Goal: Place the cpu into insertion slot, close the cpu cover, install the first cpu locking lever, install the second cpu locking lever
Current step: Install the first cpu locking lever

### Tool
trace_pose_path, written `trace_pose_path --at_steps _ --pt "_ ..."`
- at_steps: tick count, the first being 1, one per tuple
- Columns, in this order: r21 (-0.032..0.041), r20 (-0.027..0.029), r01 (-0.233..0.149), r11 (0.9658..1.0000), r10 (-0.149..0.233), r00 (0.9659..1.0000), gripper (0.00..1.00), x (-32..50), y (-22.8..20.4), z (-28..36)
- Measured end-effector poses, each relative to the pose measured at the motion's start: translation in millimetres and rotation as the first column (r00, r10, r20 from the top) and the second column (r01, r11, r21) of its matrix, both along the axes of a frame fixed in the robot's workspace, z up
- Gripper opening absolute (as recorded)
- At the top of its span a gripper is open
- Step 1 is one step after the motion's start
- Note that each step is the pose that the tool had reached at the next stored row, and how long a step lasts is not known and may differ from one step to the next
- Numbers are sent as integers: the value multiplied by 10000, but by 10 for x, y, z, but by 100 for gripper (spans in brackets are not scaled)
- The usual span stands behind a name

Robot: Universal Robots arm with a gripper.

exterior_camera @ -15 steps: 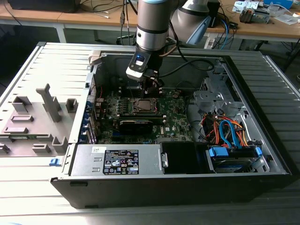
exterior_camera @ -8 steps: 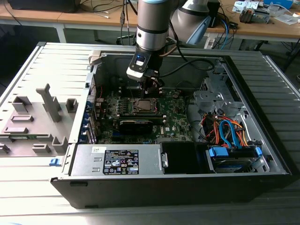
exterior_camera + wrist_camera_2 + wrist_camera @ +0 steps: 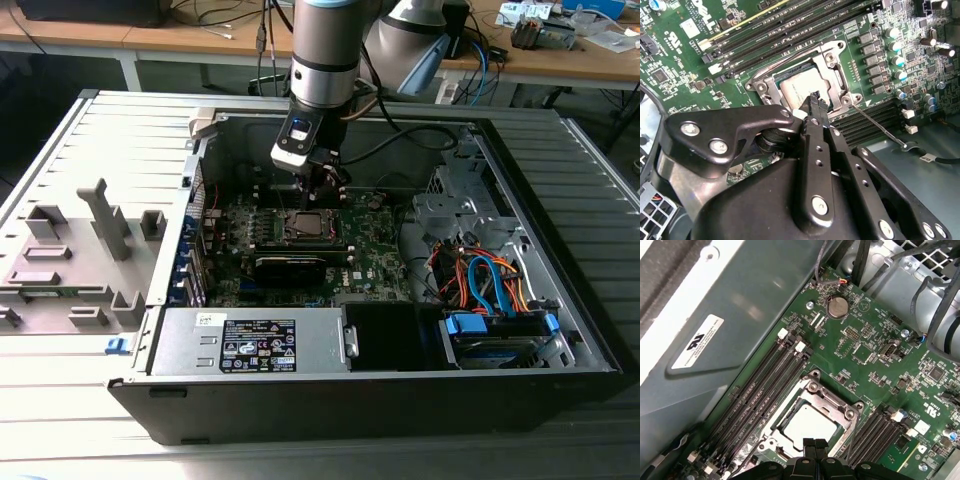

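The cpu (image 3: pixel 796 85) (image 3: pixel 807 426) lies flat in the insertion slot (image 3: pixel 305 225) on the green board, its silvery top showing. The cpu cover (image 3: pixel 834 67) (image 3: pixel 832 401) is a silver frame lying down around the chip. My gripper (image 3: pixel 322 192) (image 3: pixel 815 99) (image 3: pixel 815 443) hovers just over the socket's edge, its black fingertips pressed together with nothing between them. A thin metal locking lever (image 3: pixel 877 127) runs out from one socket corner, slanting across the memory slots to a hooked end. I cannot tell whether the tips touch the cover.
Black memory slots (image 3: pixel 765 390) flank the socket on two sides. The case wall (image 3: pixel 740 305) rises close by. A power supply (image 3: pixel 250 345) sits at the front of the open case. A drive bay with blue and orange cables (image 3: pixel 490 285) is at the exterior view's right.
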State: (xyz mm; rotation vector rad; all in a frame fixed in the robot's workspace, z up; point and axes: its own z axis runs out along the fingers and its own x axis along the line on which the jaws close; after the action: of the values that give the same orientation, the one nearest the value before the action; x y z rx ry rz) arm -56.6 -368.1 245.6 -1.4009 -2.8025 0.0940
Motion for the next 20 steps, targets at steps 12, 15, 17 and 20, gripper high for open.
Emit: trace_pose_path --at_steps 12,15,17,20 --pt "0 0 -197 9998 197 9998 11 0 0 0" --pt "0 0 -246 9997 246 9997 11 0 0 0" --pt "0 0 -301 9995 301 9995 11 0 0 0" --pt "0 0 -348 9994 348 9994 11 0 0 0"
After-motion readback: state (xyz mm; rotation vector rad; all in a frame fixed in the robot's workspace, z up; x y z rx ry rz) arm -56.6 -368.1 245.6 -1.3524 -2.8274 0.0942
